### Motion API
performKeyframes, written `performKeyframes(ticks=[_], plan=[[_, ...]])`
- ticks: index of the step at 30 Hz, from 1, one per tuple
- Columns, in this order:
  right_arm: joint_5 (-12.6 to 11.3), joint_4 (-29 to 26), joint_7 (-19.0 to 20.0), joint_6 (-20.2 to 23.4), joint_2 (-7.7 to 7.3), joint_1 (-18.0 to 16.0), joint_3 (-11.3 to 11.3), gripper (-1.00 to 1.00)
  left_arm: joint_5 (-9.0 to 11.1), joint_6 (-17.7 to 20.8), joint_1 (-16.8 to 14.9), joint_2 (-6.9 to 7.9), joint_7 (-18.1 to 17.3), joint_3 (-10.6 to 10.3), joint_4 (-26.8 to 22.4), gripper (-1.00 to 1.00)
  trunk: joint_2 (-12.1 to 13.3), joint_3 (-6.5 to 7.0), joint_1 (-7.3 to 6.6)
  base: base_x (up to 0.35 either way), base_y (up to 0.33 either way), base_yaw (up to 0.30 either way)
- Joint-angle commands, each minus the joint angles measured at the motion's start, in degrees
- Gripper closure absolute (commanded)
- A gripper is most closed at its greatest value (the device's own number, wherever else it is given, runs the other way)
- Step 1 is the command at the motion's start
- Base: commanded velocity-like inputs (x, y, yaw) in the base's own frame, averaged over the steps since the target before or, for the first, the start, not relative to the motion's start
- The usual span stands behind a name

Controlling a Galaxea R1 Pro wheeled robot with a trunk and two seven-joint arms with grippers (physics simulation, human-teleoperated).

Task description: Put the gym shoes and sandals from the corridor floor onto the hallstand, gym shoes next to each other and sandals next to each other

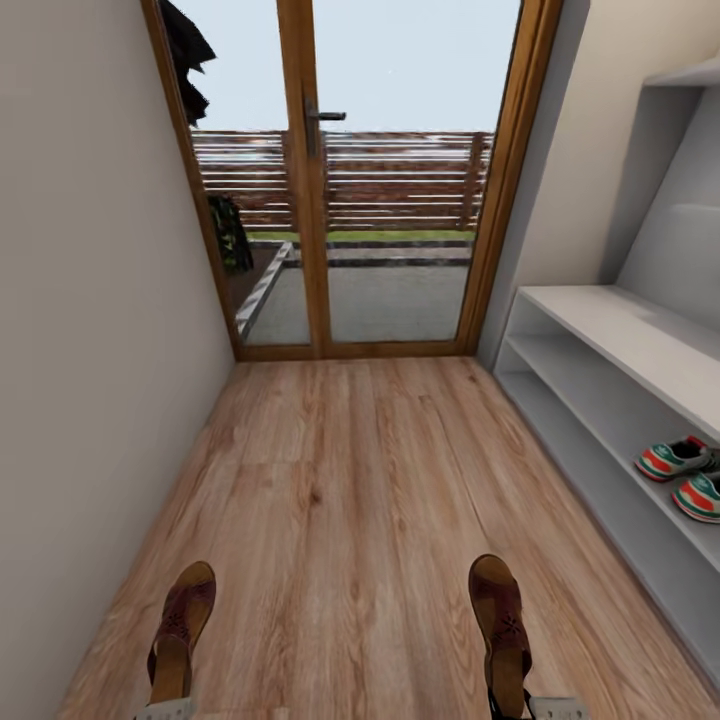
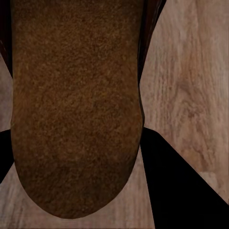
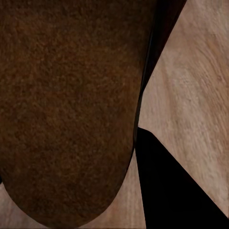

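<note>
- Nearest the robot, at the bottom edge of the head view: left sandal [image 1: 180,635] and right sandal [image 1: 503,632], toes pointing away toward the door, well apart from each other, both showing against the corridor floor [image 1: 350,500].
- Pale gripper parts show just under each sandal's heel end. Left gripper [image 1: 165,711] and right gripper [image 1: 558,709] — how far the jaws stand open, or whether they hold the sandals, I cannot tell.
- Left wrist view: brown suede-like sole of a sandal [image 2: 76,109] close to the lens, wood planks behind it.
- Right wrist view: the same kind of sole [image 3: 67,109], planks beyond.
- Further off, to the right: hallstand [image 1: 610,330] along the wall. Two gym shoes [image 1: 690,475] sit side by side on its middle shelf, off the floor.
- Far end: wood-framed glass door [image 1: 305,180] — grey paving and a slatted fence [image 1: 400,180] outside.
</note>
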Motion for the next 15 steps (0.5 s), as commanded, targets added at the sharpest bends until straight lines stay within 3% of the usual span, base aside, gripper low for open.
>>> performKeyframes(ticks=[1,15], plan=[[-0.1,0.0,0.6,-0.2,0.03,-0.1,-0.5,1.0,-0.7,-0.2,-0.1,0.0,-0.2,0.5,0.1,1.0,0.0,-0.05,0.02,0.339,0.093,0.0],[-0.1,0.1,0.6,-0.2,0.05,-0.1,-0.4,1.0,-0.7,-0.2,-0.1,0.13,-0.2,0.5,0.1,1.0,0.0,-0.05,0.02,0.339,0.017,0.0]])
